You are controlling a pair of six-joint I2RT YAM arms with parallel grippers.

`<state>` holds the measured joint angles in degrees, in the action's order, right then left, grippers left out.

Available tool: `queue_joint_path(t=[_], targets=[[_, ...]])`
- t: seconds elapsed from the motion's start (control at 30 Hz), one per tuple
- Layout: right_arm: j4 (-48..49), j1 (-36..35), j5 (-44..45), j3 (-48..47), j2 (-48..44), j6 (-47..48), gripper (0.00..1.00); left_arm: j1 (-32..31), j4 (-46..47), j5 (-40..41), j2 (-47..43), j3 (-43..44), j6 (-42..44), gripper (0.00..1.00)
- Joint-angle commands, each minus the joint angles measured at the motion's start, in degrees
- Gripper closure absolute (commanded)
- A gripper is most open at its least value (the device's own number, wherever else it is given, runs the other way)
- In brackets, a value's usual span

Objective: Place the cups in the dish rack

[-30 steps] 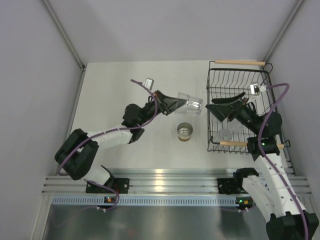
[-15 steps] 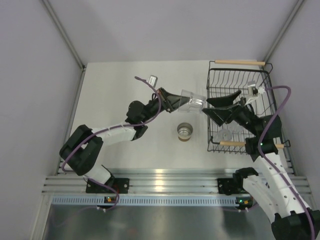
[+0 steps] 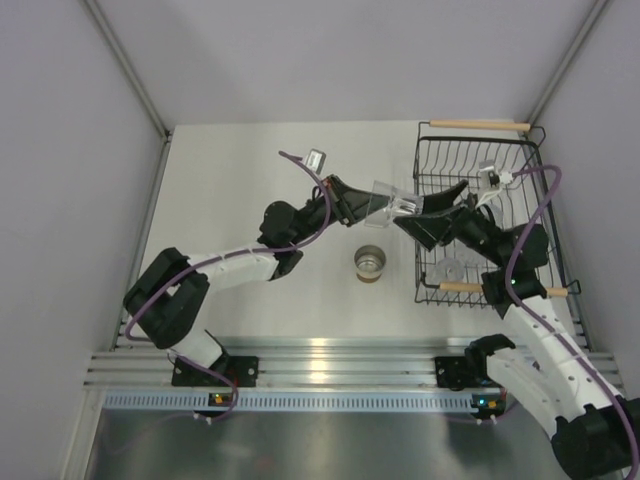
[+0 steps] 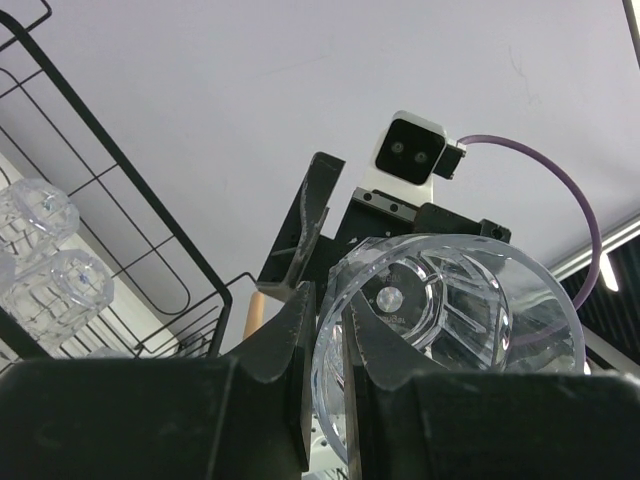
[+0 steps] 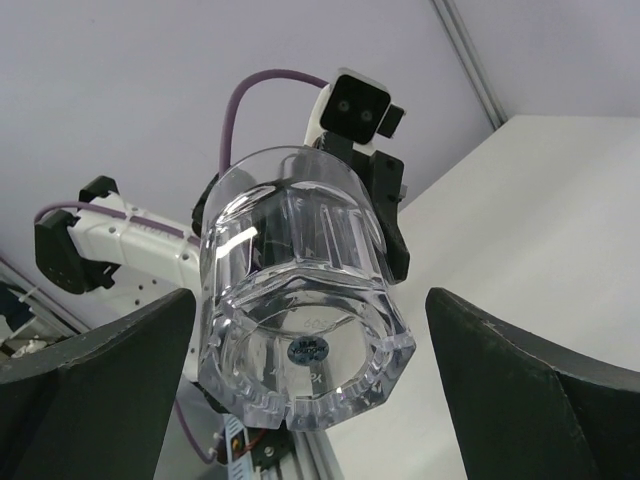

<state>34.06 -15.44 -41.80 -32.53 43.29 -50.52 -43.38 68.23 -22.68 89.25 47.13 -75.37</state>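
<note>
Just left of the rack point(image 3: 545, 190), up off the table point(image 3: 240, 170), the left hand point(image 3: 372, 203) is pinching the rim of a clear tumbler point(image 3: 394, 204). It's lying sideways, base pointing straight at the right hand point(image 3: 430, 215). That one's spread wide and nearest the rack, so I'd guess a handover.

white shells on the left arm point(image 3: 230, 268) and right arm point(image 3: 545, 348), black joints, black wedge fingers point(image 4: 283, 345), looping purple cables point(image 5: 272, 75), small white wrist cameras point(image 4: 412, 150).
</note>
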Motion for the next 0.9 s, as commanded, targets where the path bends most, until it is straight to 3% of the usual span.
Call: queue_joint_path(t=[0.0, 0.3, 0.33, 0.5, 0.63, 0.77, 0.87], targets=[[3.90, -1.78, 0.49, -0.07, 0.74, 1.57, 0.01, -1.01, 6.48, 0.53, 1.18, 4.01, -0.83, 1.00], [3.29, -3.72, 2.34, -0.07, 1.18, 3.24, 0.04, -1.80, 6.48, 0.53, 3.03, 4.64, -0.92, 1.00], [3.12, -3.89, 2.51, -0.07, 1.01, 3.41, 0.13, -1.80, 6.48, 0.70, 3.03, 4.37, -0.92, 1.00], [0.22, -4.16, 3.66, -0.42, 0.22, 5.87, 0.41, -1.80, 6.83, 1.14, 2.77, 2.79, -0.65, 1.00], [-2.42, -4.42, 4.97, -0.86, -0.13, 7.54, 0.99, -1.80, 6.83, 1.14, 2.42, 2.00, -0.39, 1.00], [-3.12, -4.42, 5.94, -0.60, -0.48, 8.42, 1.00, -1.80, 6.83, 1.41, 2.07, 0.95, -0.04, 0.99], [-3.83, -4.51, 7.08, -0.34, -1.19, 9.12, 1.00, -1.80, 6.83, 2.02, 1.28, 0.15, 0.58, 0.81]])
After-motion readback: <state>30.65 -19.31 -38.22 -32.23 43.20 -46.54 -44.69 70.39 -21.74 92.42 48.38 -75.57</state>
